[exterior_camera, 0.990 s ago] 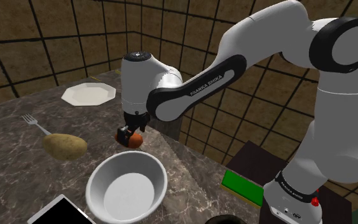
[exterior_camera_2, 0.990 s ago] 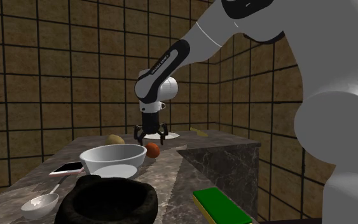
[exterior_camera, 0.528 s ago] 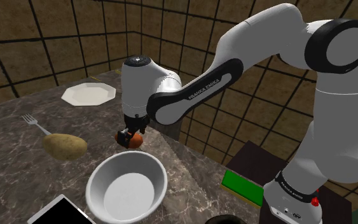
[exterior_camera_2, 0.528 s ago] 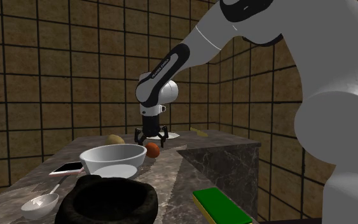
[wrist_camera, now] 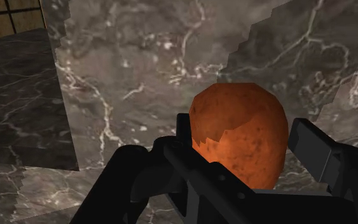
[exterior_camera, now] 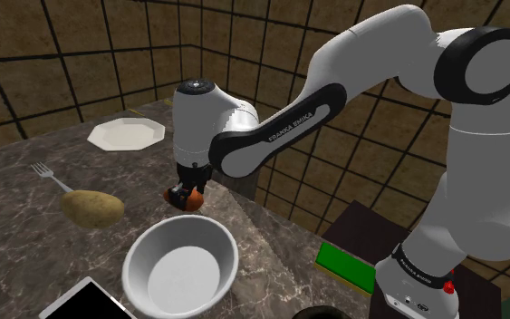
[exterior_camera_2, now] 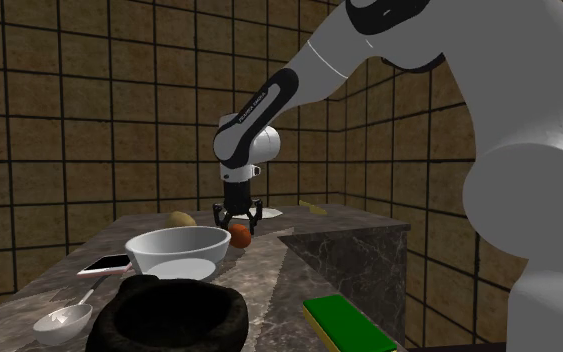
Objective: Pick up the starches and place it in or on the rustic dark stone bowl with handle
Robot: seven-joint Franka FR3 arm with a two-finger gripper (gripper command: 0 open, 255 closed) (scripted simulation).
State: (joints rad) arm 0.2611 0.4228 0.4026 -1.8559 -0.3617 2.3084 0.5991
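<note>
- Since a second ago your gripper point(wrist_camera: 242, 127) has sunk a little and drawn its fingers in around the reddish-brown tuber point(wrist_camera: 241, 137).
- That tuber sits on the worktop point(wrist_camera: 139, 63) right between the fingers, which now look pressed to its two flanks, pinching it.
- Judge it as firm, fairly dense and not fragile. Its rounded, smooth skin could squirt out of a shallow pinch.
- Take it across the widest middle, low on the body, as the fingers sit now, and confirm the hold before you lift.
- Just beside the gripper, toward the stand, is a pale bowl point(exterior_camera_2: 177, 248). Past that lies the dark stone bowl point(exterior_camera_2: 169, 315), your target.
- A yellowish potato point(exterior_camera: 91, 207) rests on the gripper's other side, apart from it.
</note>
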